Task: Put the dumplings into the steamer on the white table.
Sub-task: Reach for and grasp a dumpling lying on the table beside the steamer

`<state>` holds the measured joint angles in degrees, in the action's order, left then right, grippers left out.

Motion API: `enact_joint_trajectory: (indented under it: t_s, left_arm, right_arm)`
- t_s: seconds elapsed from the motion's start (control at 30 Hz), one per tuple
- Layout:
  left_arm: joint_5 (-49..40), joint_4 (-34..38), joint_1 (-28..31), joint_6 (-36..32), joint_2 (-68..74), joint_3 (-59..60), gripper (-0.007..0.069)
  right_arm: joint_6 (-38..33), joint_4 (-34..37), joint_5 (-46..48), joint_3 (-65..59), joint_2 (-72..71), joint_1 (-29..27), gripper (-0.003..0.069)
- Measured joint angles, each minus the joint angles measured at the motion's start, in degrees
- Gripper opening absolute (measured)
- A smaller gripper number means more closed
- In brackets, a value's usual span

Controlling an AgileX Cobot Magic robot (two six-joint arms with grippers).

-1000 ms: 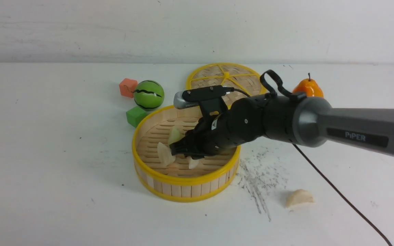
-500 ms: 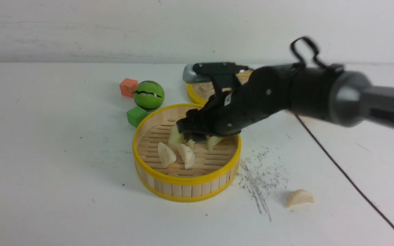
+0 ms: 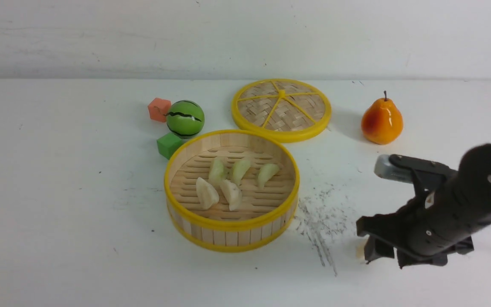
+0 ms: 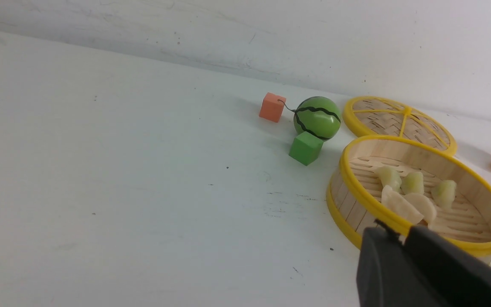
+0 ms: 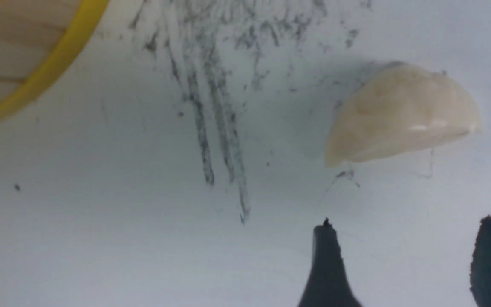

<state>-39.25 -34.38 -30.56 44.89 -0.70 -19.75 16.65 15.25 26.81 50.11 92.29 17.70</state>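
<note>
One loose dumpling (image 5: 399, 115), cream-white, lay on the white surface (image 3: 58, 213) at about 4 o'clock from the steamer (image 3: 230, 226), outside it and apart from its wall. In the front view it was almost wholly hidden by the right hand (image 3: 382, 249).

Right hand: low over that dumpling, fingers (image 5: 326, 264) spread wide, released, with nothing between them and no contact visible.

Left hand (image 4: 420, 268): only its black tip showed, overlapping the steamer's rim in its own wrist view. It was closed.

Scuff marks (image 3: 320, 230): dark grey, between the steamer and the loose dumpling.

Steamer: one, upright, mid-surface. It held five dumplings on the slatted floor, a cream pair (image 3: 206, 192) toward 6 o'clock and a green trio (image 3: 240, 169) in a row just beyond.

Green cube (image 3: 168, 145): at 10 o'clock, just beside the steamer wall.

Watermelon ball (image 3: 185, 118): just beyond the cube.

Orange cube (image 3: 159, 109): at the ball's 10 o'clock, close beside it.

Lid (image 3: 281, 108): flat, woven and yellow-spoked, at the steamer's 1 o'clock, just beside it.

Pear (image 3: 382, 121): upright at 2 o'clock, well apart.
</note>
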Motion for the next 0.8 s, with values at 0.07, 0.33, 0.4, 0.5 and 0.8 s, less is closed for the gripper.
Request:
enact_joint_trajectory:
  t_s: [0.07,0.33,0.4,0.5,0.8]
  left_arm:
    - [0.0,0.0,0.0,0.0,0.0,0.0,0.007]
    - [0.0,0.0,0.0,0.0,0.0,0.0,0.0069]
    - [0.0,0.0,0.0,0.0,0.0,0.0,0.0069]
    - [0.0,0.0,0.0,0.0,0.0,0.0,0.0069]
    - [0.0,-0.1,0.0,0.0,0.0,0.0,0.0076]
  right_arm:
    - [1.9,1.1,-5.7,-2.1,0.0,-0.1,0.0435]
    - [3.6,3.6,-15.4,-0.9,5.7,0.0,0.044]
    - [3.4,3.2,-15.4,0.3,7.1,0.0,0.044]
    - [2.6,2.0,-17.0,1.8,10.2,0.0,0.0437]
    - [1.9,-6.5,-13.1,5.1,11.2,0.2,0.0416]
